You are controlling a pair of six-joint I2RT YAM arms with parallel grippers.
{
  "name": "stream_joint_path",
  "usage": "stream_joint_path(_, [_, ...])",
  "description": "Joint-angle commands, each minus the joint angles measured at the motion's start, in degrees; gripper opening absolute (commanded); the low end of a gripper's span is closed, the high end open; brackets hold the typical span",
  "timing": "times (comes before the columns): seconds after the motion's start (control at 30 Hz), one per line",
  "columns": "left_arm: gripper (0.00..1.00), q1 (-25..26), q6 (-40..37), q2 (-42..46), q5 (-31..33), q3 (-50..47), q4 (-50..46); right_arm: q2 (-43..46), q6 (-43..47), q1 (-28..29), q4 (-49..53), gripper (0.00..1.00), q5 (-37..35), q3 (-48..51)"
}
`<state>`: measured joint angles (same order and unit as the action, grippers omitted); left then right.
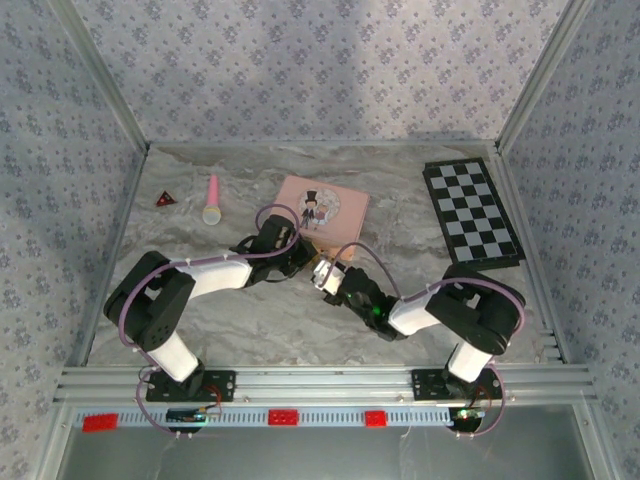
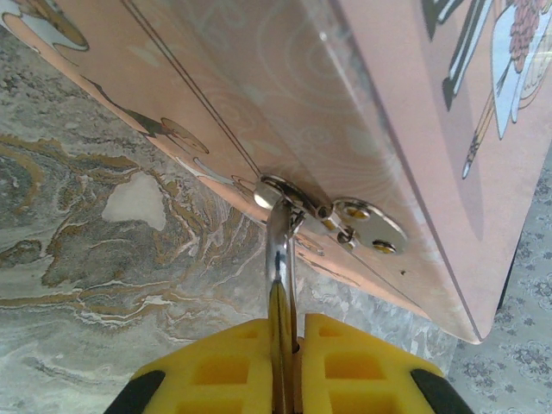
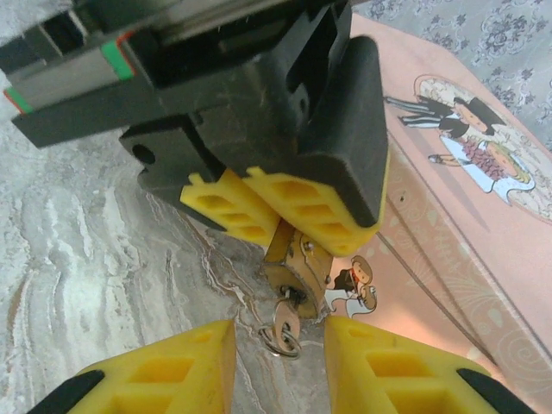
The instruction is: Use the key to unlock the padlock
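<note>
The small brass padlock (image 3: 297, 259) hangs at the front of the pink cartoon tin (image 3: 466, 224), its silvery shackle (image 2: 278, 241) passed through the tin's metal hasp (image 2: 366, 228). My left gripper (image 2: 293, 332) is shut on the padlock's shackle, and its yellow fingers (image 3: 293, 203) clamp it from above in the right wrist view. The key (image 3: 286, 321) sticks out of the padlock's keyhole with a small ring on it. My right gripper (image 3: 280, 332) is open, one finger on each side of the key with a gap to both. Both grippers meet in front of the tin (image 1: 322, 208).
A black-and-white chessboard (image 1: 470, 212) lies at the back right. A pink stick with a pale round end (image 1: 212, 200) and a small red triangle (image 1: 165, 199) lie at the back left. Patterned walls enclose the marbled table (image 1: 250, 310).
</note>
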<state>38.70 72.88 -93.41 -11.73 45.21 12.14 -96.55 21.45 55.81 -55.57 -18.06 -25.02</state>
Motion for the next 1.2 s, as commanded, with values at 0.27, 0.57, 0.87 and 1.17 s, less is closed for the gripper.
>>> stream_joint_path(0.27, [0.00, 0.61, -0.81, 2.62, -0.51, 1.20, 3.44, -3.75, -1.76, 0.27, -4.97, 0.27, -3.38, -1.43])
stream_joint_path(0.57, [0.00, 0.84, -0.72, 2.53, -0.67, 1.34, 3.66, -4.11, -2.55, 0.18, -5.53, 0.24, -3.61, -1.26])
stream_joint_path(0.87, [0.00, 1.13, -0.46, 2.18, -0.67, 1.28, 3.92, -4.08, -4.96, -0.15, -4.55, 0.22, -2.90, -2.06])
stream_joint_path(1.17, [0.00, 1.40, -0.29, 1.82, -0.69, 1.45, 3.88, -4.17, -6.47, -0.69, -3.62, 0.18, -2.79, -2.49])
